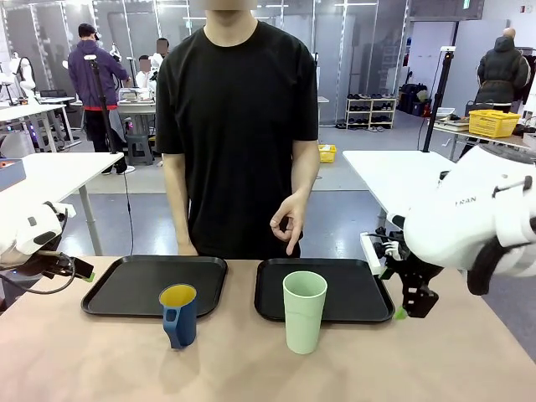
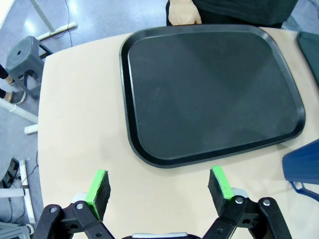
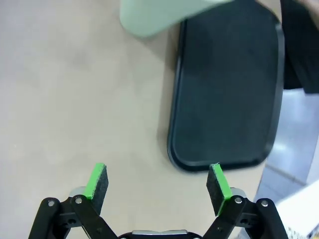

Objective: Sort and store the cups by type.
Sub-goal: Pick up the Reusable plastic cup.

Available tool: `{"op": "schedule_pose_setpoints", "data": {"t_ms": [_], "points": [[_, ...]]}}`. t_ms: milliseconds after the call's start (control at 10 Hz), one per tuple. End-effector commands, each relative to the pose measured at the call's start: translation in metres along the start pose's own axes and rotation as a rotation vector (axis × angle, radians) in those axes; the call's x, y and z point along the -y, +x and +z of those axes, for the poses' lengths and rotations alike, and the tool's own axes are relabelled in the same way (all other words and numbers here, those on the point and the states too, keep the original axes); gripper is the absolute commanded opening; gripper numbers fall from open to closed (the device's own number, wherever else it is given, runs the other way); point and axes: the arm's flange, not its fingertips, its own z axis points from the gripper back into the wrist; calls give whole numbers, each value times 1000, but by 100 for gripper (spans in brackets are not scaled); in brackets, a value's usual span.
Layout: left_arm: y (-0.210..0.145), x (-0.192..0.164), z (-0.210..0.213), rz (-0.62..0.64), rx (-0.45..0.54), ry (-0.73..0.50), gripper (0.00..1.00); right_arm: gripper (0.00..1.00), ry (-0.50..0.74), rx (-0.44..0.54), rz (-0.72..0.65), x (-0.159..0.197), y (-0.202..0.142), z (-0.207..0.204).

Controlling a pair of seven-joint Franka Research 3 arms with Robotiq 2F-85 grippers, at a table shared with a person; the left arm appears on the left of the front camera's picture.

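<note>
While both of my hands hang released with nothing between their green pads, the two cups stand on the bench (image 1: 251, 368), each just on my side of a black tray. My left hand (image 2: 159, 183) is spread wide over the bench's left edge, looking across bare wood at the left tray (image 1: 126, 289). My right hand (image 3: 157, 180) is just as wide, over the bench and beside the right tray (image 1: 352, 289).

The dark-blue cup (image 1: 179, 314), yellow-orange inside, stands upright by the near right corner of the left tray, its handle turned toward my side. The pale mint-green tumbler (image 1: 304, 311) stands upright at the near edge of the right tray, toward the middle of the bench; I cannot tell whether it touches the rim. The cups are well apart from each other and from both my hands.

At the far edge a person in a black shirt stands, one hand (image 1: 289, 222) hanging with a finger down above the right tray, the other hand (image 2: 183, 12) at the far rim of the left tray.
</note>
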Motion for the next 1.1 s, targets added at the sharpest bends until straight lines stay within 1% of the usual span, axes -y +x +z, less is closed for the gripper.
{"op": "schedule_pose_setpoints", "data": {"t_ms": [0, 300, 600, 700, 900, 1000], "points": [[0, 1, 0, -2, 0, -1, 100, 100, 11, 206, 58, 5, -23, -20], [0, 1, 0, -2, 0, -1, 100, 100, 0, 457, 54, 5, -42, -46], [0, 1, 0, -2, 0, -1, 100, 100, -18, 665, 30, 10, -51, -68], [0, 1, 0, -2, 0, -1, 100, 100, -1, 686, 10, 13, -54, -74], [0, 1, 0, -2, 0, -1, 100, 100, 58, 760, 23, 16, -59, -85], [0, 1, 0, -2, 0, -1, 100, 100, 63, 798, 13, 17, -62, -90]]}}
